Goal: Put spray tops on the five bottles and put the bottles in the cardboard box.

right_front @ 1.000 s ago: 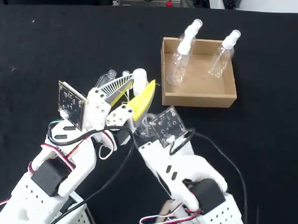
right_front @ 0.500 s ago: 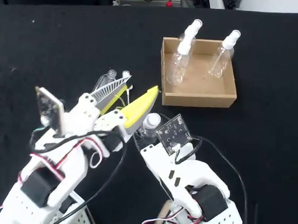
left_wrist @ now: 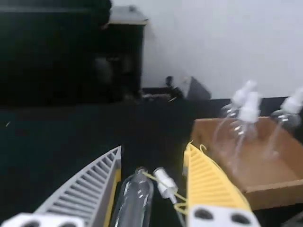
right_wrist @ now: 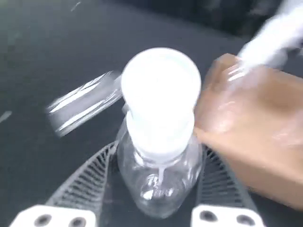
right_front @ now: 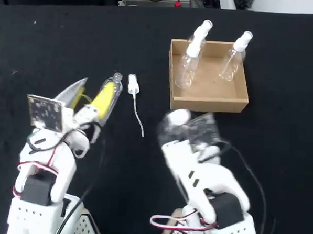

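the left gripper (right_front: 100, 82) is spread wide, its grey finger and yellow finger (left_wrist: 208, 189) well apart, well above an uncapped bottle (left_wrist: 135, 198) that lies on its side on the black desk (right_front: 55, 38). in the left wrist view the bottle sits between the two fingers, closer to the grey one; neither finger touches it. a loose spray top (right_front: 133, 84) lies just beside the bottle's open neck, its thin tube trailing across the desk toward the arms. the right gripper (right_wrist: 160, 163) is clamped narrowly on a capped bottle (right_wrist: 158, 137), one ribbed finger pressed on each side of the clear body, with the white spray top standing above them. the bottle is held upright. in the high view this gripper and its load are blurred; the white cap (right_front: 176, 117) shows near the box's (right_front: 207, 105) front wall, at its corner closest to the left arm, and apart from it. the cardboard box is open at the top and stands on the desk beyond the right arm. three capped bottles are inside it: two close together (right_front: 186, 66) at the end closer to the left arm, and a third (right_front: 232, 63) at the other end, all leaning with their tops above the far wall.
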